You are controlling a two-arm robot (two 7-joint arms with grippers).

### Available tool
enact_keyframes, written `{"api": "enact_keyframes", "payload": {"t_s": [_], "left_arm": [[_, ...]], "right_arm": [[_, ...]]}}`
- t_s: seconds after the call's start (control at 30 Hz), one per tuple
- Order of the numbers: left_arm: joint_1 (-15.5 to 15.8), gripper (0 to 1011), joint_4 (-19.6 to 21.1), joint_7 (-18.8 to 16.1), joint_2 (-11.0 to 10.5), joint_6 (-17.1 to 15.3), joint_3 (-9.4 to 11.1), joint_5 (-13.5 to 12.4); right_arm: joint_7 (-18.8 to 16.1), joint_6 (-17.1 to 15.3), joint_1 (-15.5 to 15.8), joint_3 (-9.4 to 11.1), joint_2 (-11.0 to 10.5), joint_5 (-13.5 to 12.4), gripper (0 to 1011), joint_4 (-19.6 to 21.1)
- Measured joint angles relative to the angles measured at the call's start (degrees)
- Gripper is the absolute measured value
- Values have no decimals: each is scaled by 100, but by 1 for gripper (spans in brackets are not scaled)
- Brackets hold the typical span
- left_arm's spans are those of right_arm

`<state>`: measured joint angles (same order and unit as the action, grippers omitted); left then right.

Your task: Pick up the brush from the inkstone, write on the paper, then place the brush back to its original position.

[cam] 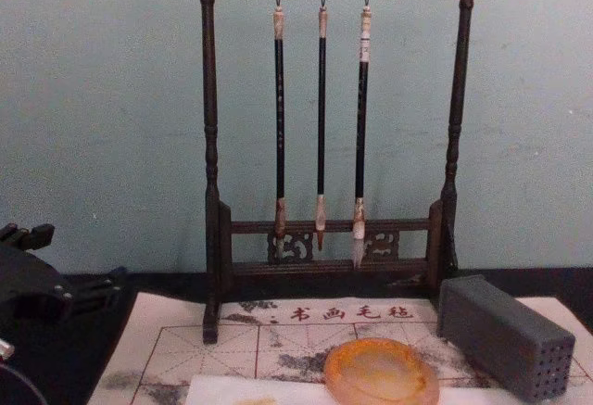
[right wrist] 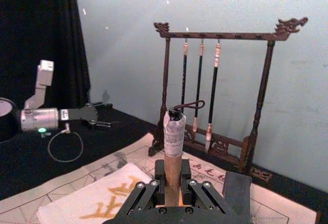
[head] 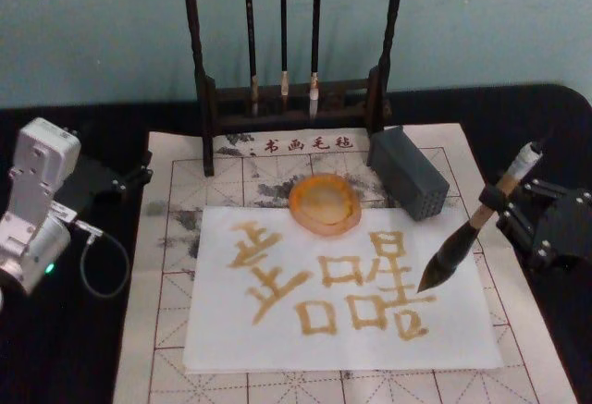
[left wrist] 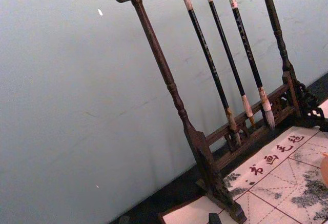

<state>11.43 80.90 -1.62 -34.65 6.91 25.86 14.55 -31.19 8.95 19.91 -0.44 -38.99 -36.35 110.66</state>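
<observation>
Though seemingly empty, inkstone on paper edge; right hand tight around brush; left hand parked aside.

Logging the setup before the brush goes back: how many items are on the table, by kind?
Large brush, in right gripper: 1
Thin hanging brushes: 3
Inkstone: 1
Grey block: 1
Paper: 1
Felt mat: 1
Brush rack: 1
Total: 9

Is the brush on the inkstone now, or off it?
Off. The right gripper holds the brush tilted, tip over the paper, away from the inkstone. The left gripper is parked at left.
</observation>
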Motion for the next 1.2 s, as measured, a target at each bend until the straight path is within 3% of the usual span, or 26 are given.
{"api": "enact_keyframes", "payload": {"t_s": [0.23, 0.57, 1.2], "left_arm": [[0, 1001, 0, 0, 0, 0, 0, 0], [0, 1001, 0, 0, 0, 0, 0, 0], [0, 1001, 0, 0, 0, 0, 0, 0]], "right_arm": [[-109, 211, 391, 223, -133, 50, 195, 198], [-194, 506, 829, 455, -126, 264, 195, 347], [-130, 499, 638, 245, 58, 519, 195, 135]]}}
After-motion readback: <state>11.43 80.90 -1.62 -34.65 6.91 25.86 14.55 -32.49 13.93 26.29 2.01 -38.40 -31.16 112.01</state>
